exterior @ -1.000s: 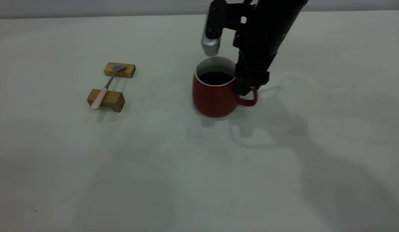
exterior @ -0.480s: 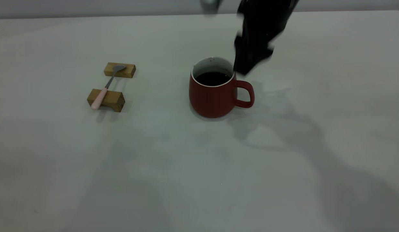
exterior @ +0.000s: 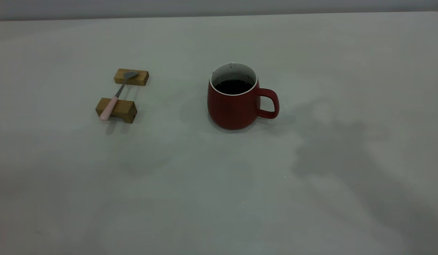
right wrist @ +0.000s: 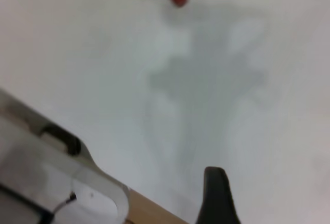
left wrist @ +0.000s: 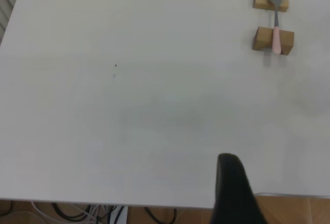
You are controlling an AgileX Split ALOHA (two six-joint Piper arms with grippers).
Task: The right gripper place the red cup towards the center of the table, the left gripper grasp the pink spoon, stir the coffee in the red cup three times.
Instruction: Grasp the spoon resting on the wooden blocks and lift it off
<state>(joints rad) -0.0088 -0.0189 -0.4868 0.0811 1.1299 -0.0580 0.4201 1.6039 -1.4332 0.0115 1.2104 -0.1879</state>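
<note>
the red cup point(exterior: 234, 102) stands upright near the middle of the table point(exterior: 219, 184), its loop handle turned toward the right arm's side, with nothing gripping it; dark coffee point(exterior: 234, 86) sits below its white rim. well apart from it, toward the left arm's side, the pink spoon point(exterior: 115, 95) lies bridged across two small wooden blocks point(exterior: 117, 109), handle on the nearer block and grey bowl on the farther one. one finger of the left gripper point(left wrist: 234, 190) shows over the table's edge, far from the spoon; whether that claw is released or clenched cannot be told. the right gripper point(right wrist: 216, 195) likewise shows a single finger, its state unclear, with the cup's red edge in the distance.
</note>
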